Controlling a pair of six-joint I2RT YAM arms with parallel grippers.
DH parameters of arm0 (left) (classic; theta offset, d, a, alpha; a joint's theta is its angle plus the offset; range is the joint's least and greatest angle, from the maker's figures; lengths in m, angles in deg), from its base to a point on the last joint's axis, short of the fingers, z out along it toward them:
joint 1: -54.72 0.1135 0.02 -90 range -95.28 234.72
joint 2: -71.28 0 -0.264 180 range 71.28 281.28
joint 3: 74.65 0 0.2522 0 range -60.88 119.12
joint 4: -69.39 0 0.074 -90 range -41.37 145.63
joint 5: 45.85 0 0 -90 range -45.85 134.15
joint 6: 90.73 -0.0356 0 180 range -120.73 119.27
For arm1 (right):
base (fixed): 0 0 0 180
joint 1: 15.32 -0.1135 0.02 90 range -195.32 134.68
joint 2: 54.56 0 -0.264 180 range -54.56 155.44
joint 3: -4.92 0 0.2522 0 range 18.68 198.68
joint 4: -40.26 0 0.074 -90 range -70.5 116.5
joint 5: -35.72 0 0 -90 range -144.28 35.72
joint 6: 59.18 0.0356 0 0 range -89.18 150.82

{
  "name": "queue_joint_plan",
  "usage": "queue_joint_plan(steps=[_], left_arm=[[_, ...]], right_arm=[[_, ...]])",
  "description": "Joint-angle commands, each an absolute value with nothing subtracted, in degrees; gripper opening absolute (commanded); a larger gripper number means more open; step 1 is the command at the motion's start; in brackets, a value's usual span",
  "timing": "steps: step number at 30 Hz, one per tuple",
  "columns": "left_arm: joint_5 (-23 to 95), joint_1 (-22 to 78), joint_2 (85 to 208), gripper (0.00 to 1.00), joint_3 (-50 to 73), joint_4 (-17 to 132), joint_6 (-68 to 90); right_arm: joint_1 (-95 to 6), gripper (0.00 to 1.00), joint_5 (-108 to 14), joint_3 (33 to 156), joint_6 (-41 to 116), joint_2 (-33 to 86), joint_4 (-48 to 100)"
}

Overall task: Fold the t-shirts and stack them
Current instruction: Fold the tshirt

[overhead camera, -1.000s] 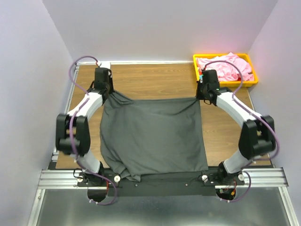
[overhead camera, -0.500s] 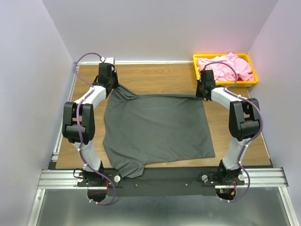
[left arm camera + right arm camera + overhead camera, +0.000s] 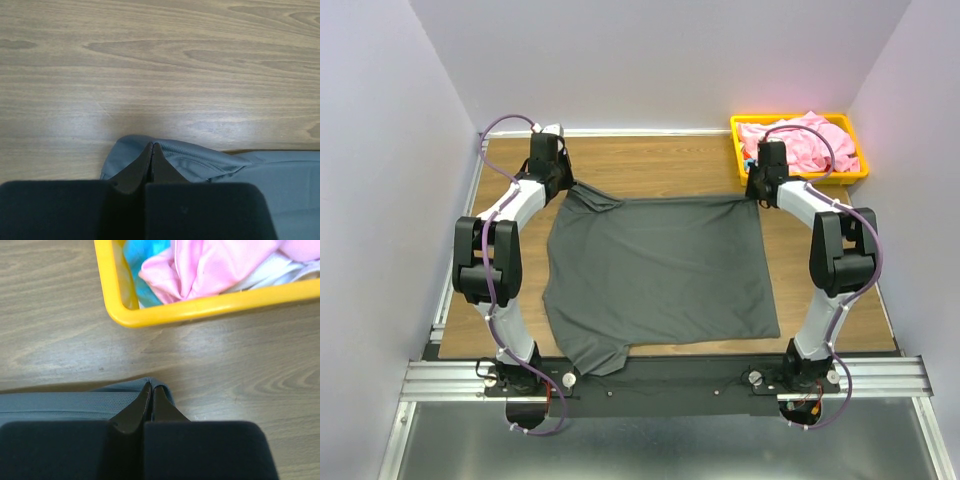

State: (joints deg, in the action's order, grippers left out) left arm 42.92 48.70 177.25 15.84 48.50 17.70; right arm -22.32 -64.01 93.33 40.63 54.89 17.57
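Wooden surface (image 3: 650, 175) carrying the charcoal t-shirt (image 3: 660, 270), spread flat between the two sets of jaws. The yellow tray (image 3: 850, 176), just beyond the right jaws, holds the pink t-shirt (image 3: 815, 140). The left jaws and right jaws each pinch a far corner, probably keeping that edge taut for folding.

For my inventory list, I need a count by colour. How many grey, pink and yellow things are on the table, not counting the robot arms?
Grey: 1, the grey t-shirt, spread out.
Pink: 1, the pink t-shirt, bunched up.
Yellow: 1, the yellow tray that holds the pink one.
Total: 3
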Motion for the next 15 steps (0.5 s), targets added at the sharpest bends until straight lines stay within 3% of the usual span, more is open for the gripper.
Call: queue_joint_plan(steps=[1, 15], left_arm=[[41.34, 48.83, 176.48, 0.0, 17.69, 47.11, 19.74], [42.75, 48.83, 165.52, 0.0, 10.59, 38.06, 24.22]], right_arm=[[-21.73, 0.01, -63.07, 96.29, 39.17, 56.71, 18.76], [-21.38, 0.01, -63.06, 93.48, 42.86, 51.71, 15.17]])
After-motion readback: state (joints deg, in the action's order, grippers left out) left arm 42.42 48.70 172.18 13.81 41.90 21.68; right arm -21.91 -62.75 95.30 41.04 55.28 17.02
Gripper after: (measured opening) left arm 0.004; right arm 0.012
